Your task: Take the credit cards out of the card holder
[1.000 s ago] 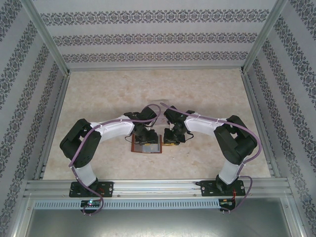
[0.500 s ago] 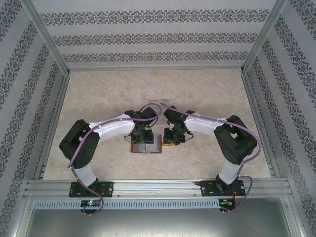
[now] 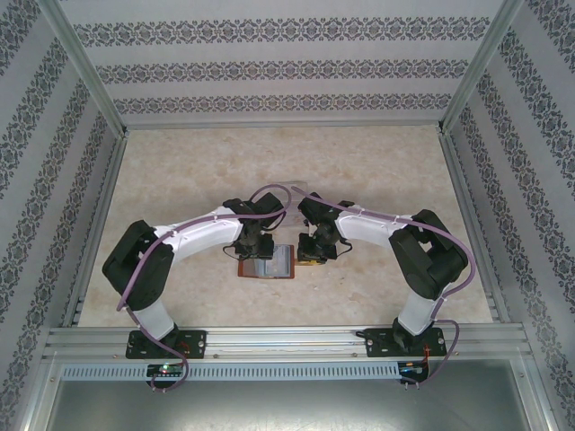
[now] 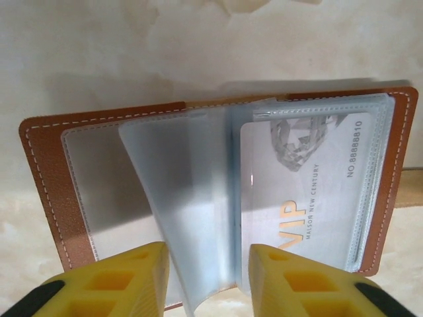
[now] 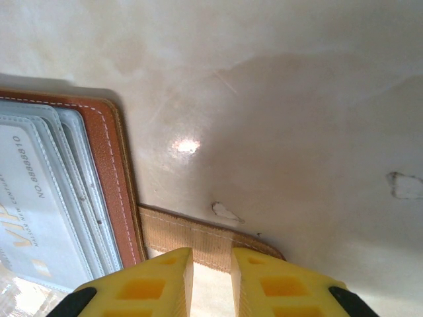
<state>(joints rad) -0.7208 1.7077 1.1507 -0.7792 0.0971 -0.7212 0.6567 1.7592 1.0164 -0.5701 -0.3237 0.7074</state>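
Card holder (image 3: 267, 262) open flat mid-frame on the worktop (image 3: 377, 171), a tool at each side.
Left wrist view, lower middle: your left tool (image 4: 208, 264) stands narrowly apart astride a clear sleeve (image 4: 178, 198); a pale credit card (image 4: 310, 191) sits pocketed at right. Your right tool (image 5: 211, 264) is nearly closed over the strap tab (image 5: 178, 231); grip unclear.

The top camera sits high behind the arm bases (image 3: 166, 343) and looks down and forward over the whole table (image 3: 377, 171) from far off. Each wrist camera looks out past its own gripper from very near. The left one faces the open wallet (image 4: 46, 191) just ahead of the left gripper (image 4: 208, 261). The right one takes in the wallet's right edge, ahead and left of the right gripper (image 5: 211, 264). Both wrist views share the VIP card (image 4: 310, 191).
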